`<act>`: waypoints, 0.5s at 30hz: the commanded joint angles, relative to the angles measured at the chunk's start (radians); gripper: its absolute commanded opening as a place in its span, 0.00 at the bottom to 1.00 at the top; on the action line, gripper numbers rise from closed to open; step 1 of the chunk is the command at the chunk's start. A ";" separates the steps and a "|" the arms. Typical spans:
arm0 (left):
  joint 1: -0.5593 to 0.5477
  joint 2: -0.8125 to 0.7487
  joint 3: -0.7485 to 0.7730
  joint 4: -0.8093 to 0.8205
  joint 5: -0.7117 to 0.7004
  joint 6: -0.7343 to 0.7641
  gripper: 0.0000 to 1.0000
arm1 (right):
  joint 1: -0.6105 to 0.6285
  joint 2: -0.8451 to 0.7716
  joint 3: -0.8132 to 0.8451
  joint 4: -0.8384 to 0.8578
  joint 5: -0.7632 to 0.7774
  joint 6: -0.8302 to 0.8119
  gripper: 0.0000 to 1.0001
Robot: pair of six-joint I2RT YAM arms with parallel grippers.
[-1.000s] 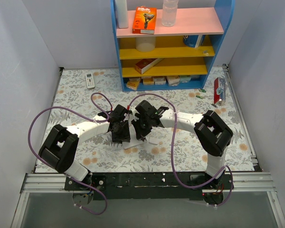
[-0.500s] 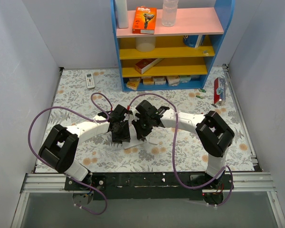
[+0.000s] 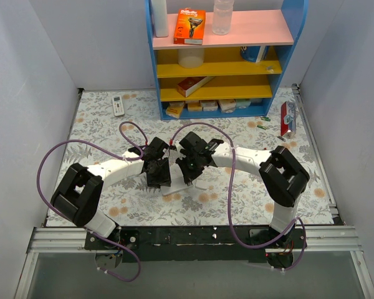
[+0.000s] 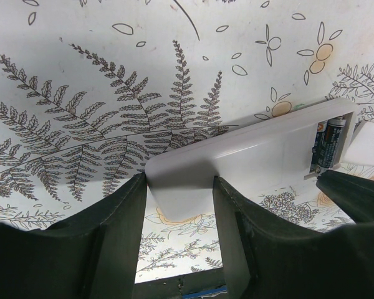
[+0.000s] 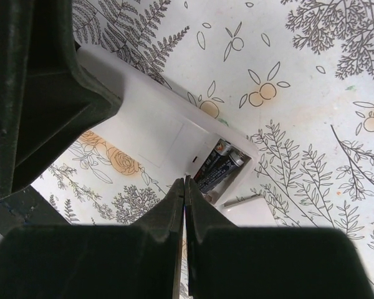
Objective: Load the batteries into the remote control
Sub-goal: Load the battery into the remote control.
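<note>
Both arms converge at the centre of the floral tabletop [image 3: 93,124]. The left tool [image 3: 157,179] and right tool [image 3: 189,174] point down, side by side, over the white remote control [image 3: 174,191]. A blue shelf unit [image 3: 294,37] stands at the rear.

White remote control [image 4: 249,156] lies flat on the floral table cover [image 4: 81,62], smooth back up, angled diagonally. The battery bay at 1 end stands open, and 2 batteries [image 4: 329,144] sit side by side inside it, with dark printed jackets and metal ends showing.
</note>
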 commanded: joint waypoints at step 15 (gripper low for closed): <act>-0.019 0.052 -0.043 -0.007 -0.073 0.004 0.43 | 0.001 -0.183 -0.085 0.030 0.124 -0.103 0.41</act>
